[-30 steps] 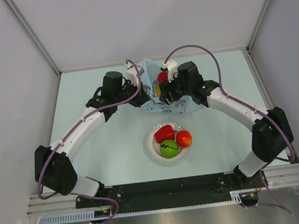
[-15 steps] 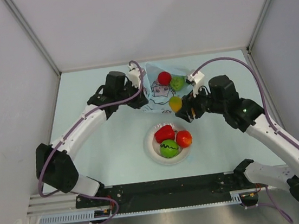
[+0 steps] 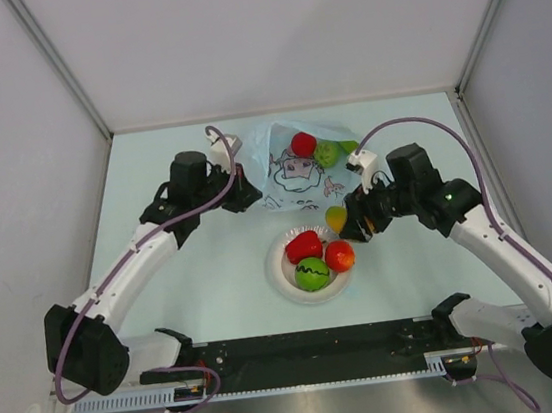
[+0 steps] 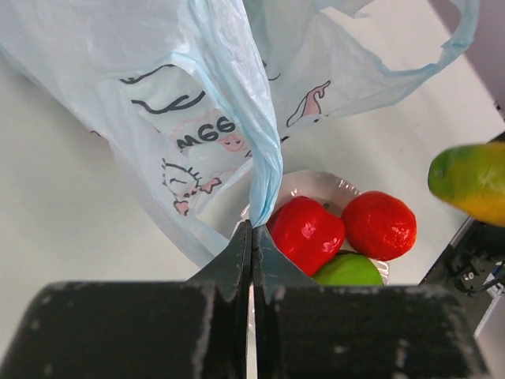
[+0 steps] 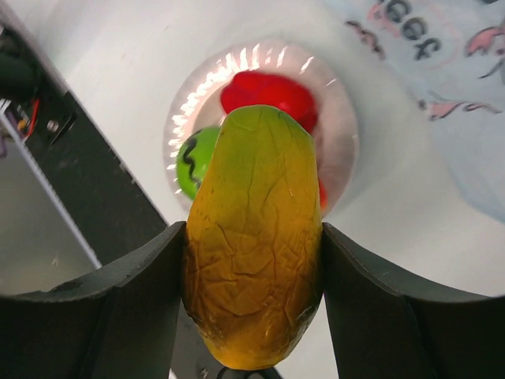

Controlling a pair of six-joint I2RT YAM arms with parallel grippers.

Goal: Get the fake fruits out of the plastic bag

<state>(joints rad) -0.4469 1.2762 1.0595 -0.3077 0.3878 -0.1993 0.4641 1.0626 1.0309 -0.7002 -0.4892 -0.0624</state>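
Pale table [image 3: 214,275], crinkly translucent bag [image 3: 292,174], glossy oblong wrinkled fruit [image 5: 252,237]

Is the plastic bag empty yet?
Not empty. The top view shows a red fruit and a green fruit lying in the open mouth of the plastic bag.

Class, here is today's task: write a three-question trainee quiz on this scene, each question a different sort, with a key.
1. True or false: the right tool holds a yellow-green fruit.
2. How many fruits lie on the white plate?
3. What does the left tool pinch? A a spoon; B the plastic bag; C a cup.

Key: 1 true; 2 three; 3 B.
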